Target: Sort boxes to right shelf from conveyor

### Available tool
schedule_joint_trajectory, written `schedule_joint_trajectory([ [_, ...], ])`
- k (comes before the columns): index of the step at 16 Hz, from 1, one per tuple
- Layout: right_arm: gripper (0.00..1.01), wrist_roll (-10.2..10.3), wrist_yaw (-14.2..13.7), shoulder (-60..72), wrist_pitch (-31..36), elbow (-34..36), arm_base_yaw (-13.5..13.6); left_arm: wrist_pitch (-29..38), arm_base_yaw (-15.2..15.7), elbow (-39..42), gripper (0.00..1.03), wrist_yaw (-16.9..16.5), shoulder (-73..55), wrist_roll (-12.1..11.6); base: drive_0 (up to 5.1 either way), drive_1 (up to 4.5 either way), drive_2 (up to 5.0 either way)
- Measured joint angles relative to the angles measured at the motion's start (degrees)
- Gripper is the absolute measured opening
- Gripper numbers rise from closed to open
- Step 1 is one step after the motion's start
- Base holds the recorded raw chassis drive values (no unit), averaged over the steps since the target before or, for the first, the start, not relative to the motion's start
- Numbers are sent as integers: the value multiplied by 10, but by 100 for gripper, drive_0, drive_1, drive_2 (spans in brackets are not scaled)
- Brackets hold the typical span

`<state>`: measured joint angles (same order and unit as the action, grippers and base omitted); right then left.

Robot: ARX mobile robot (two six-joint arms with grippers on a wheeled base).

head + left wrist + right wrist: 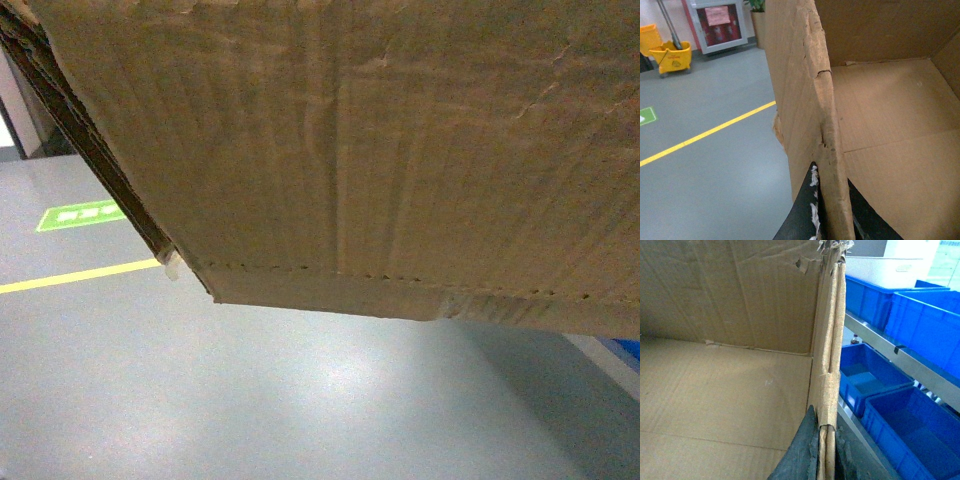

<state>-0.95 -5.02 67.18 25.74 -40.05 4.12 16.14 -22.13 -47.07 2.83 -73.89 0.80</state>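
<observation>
Both grippers, left gripper (832,212) and right gripper (826,452), are clamped on opposite torn walls of the cardboard box (400,150), filling the head view's upper frame above the floor; empty, likely light, its flimsy walls may buckle.

Head view soft, slightly blurred; overhead light makes a pale glare patch on grey floor (330,380). Cardboard box (400,150) evenly lit, shadowed at left edge. Wrist views sharper.

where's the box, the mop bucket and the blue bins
cardboard box (400,150), head view, outer side wall
yellow mop bucket (672,57), left wrist view, front face
blue bins (905,435), right wrist view, inside floor of nearest bin
</observation>
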Motion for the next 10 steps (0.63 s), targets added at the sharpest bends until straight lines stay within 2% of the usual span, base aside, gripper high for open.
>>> schedule_joint_trajectory([
  [8,4,-1,0,2,2,0,0,0,2,0,3,0,0,0,289,-568,-215],
  [10,4,-1,0,2,1,0,0,-1,1,0,3,0,0,0,-18,-298,-151],
])
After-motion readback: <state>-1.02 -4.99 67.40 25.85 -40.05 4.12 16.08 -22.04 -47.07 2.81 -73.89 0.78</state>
